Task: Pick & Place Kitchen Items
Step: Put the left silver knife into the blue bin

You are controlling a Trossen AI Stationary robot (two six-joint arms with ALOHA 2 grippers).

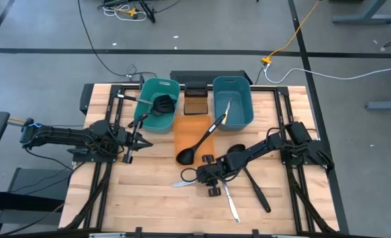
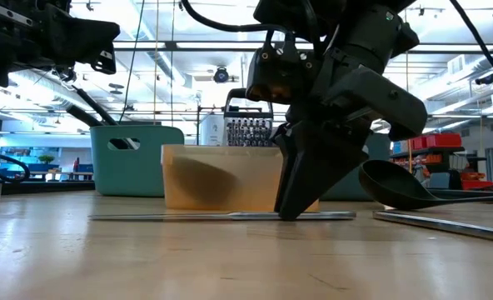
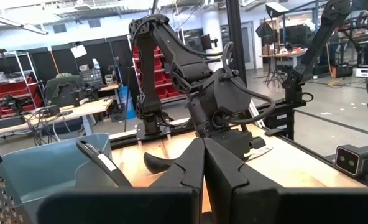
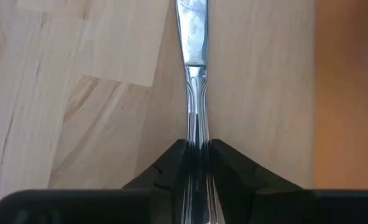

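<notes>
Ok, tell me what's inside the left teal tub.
The left teal tub holds a black slotted spatula, its handle sticking out over the rim toward the left tool. Whatever lies under the spatula's head is covered.

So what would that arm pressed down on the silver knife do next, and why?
Probably lift straight up a little. The right end effector has its fingers closed around the handle of the silver knife, which still lies flat on the wooden table. Raising it first would likely clear the knife off the boards before carrying it toward a tub. The left end effector waits shut at the table's left.
</notes>
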